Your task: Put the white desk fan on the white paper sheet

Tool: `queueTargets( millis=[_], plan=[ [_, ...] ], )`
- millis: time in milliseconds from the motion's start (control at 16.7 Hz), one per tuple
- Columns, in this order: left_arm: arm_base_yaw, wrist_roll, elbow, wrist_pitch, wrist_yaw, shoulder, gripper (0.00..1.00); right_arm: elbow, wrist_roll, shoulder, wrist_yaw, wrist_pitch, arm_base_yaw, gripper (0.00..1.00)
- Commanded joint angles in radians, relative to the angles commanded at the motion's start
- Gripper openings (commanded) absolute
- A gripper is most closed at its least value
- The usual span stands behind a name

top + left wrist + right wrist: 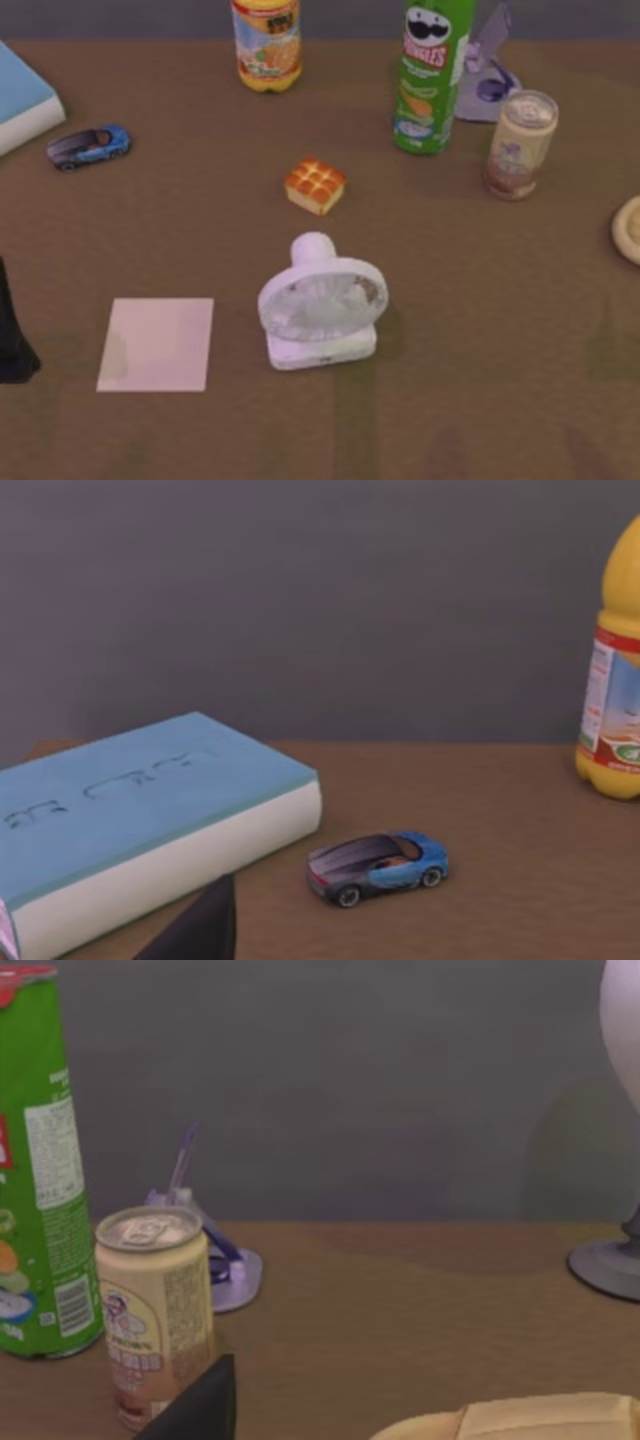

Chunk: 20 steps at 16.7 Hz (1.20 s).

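The white desk fan (322, 312) stands at the middle of the table in the top view, with its round grille over a rectangular base and its knob toward the back. The white paper sheet (157, 343) lies flat a short gap to its left, bare. My left gripper (12, 345) is parked at the table's left edge, left of the sheet and far from the fan. One dark finger (205, 925) shows off to the side with nothing against it. My right arm is outside the top view; its finger (205, 1405) shows the same way. Both grippers are open and hold nothing.
Along the back stand an orange juice bottle (266, 42), a green crisps tube (432, 75), a purple object (488, 80) and a beige drink can (520, 143). A bread cube (315, 186) sits behind the fan. A blue toy car (88, 146) and a light-blue book (22, 98) lie back left.
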Motion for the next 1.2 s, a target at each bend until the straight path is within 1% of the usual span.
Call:
queueTargets(
  millis=[240, 420, 540, 780, 1200],
  plan=[
    [-0.013, 0.011, 0.02, -0.028, 0.004, 0.027, 1.0, 0.0, 0.0, 0.0, 0.0, 0.0, 0.0, 1.0],
    [-0.059, 0.051, 0.106, -0.127, 0.013, 0.135, 1.0, 0.0, 0.0, 0.0, 0.0, 0.0, 0.0, 1.0],
    [-0.104, 0.09, 0.203, -0.222, 0.02, 0.243, 1.0, 0.0, 0.0, 0.0, 0.0, 0.0, 0.0, 1.0],
    [-0.218, 0.188, 0.486, -0.446, 0.031, 0.516, 1.0, 0.0, 0.0, 0.0, 0.0, 0.0, 0.0, 1.0],
    [-0.452, 0.385, 1.128, -0.862, 0.038, 1.099, 1.0, 0.0, 0.0, 0.0, 0.0, 0.0, 0.0, 1.0]
  ],
)
